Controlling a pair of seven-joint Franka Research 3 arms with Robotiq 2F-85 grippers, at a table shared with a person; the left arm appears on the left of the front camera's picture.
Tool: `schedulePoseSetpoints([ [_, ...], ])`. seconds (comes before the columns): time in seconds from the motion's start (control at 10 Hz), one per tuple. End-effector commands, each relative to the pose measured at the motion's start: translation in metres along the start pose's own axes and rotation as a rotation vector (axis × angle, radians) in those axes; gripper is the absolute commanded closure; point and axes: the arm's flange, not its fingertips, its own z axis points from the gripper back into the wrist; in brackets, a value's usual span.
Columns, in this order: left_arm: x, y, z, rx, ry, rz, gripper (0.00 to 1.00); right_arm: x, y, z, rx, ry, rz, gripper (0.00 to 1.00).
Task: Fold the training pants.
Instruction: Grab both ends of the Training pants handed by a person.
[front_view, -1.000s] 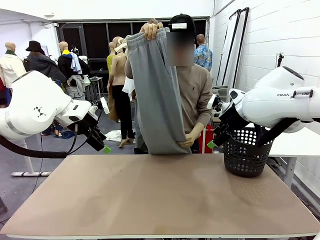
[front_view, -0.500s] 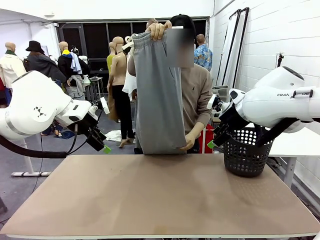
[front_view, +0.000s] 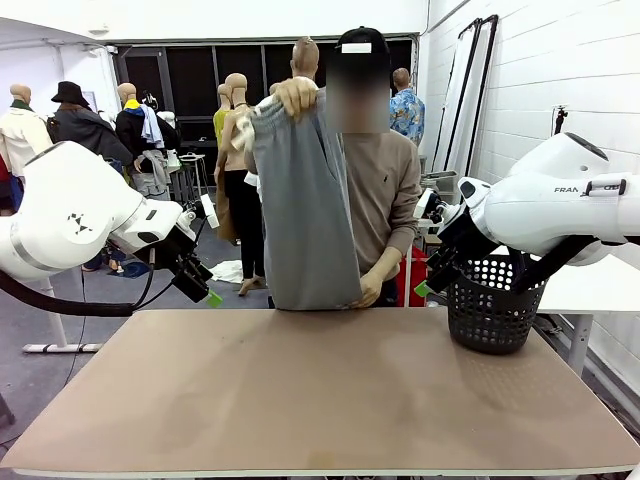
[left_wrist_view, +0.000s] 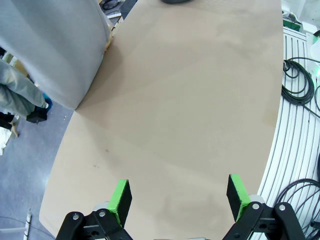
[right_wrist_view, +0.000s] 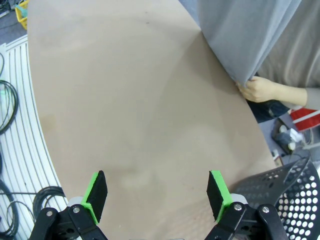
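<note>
A person at the far side holds the light grey training pants (front_view: 305, 205) up in the air, one hand (front_view: 296, 97) at the waistband, the other hand (front_view: 371, 290) at the lower hem just above the table's far edge. The pants also hang in the left wrist view (left_wrist_view: 52, 47) and the right wrist view (right_wrist_view: 247, 35). My left gripper (front_view: 212, 297) hovers open off the table's far left corner, fingers (left_wrist_view: 120, 196) wide apart with nothing between. My right gripper (front_view: 424, 289) stands open at the far right beside the basket, green pads (right_wrist_view: 216, 193) apart and empty.
A black perforated basket (front_view: 490, 305) sits on the far right of the brown table (front_view: 320, 400). Cables lie on a white ribbed surface past the table's near edge.
The person has lowered the pants' waistband hand from overhead and shifted the pants slightly left. Neither arm has moved.
</note>
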Motion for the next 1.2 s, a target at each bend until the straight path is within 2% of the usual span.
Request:
schedulePoseSetpoints([
  [0.0, -0.0015, 0.0019, 0.0000, -0.010, -0.007, -0.005, 0.00, -0.0008, -0.0007, -0.0011, 0.009, -0.004, 0.004, 0.00],
  [1.1, -0.0015, 0.0019, 0.0000, -0.010, -0.007, -0.005, 0.00, -0.0008, -0.0007, -0.0011, 0.009, -0.004, 0.004, 0.00],
])
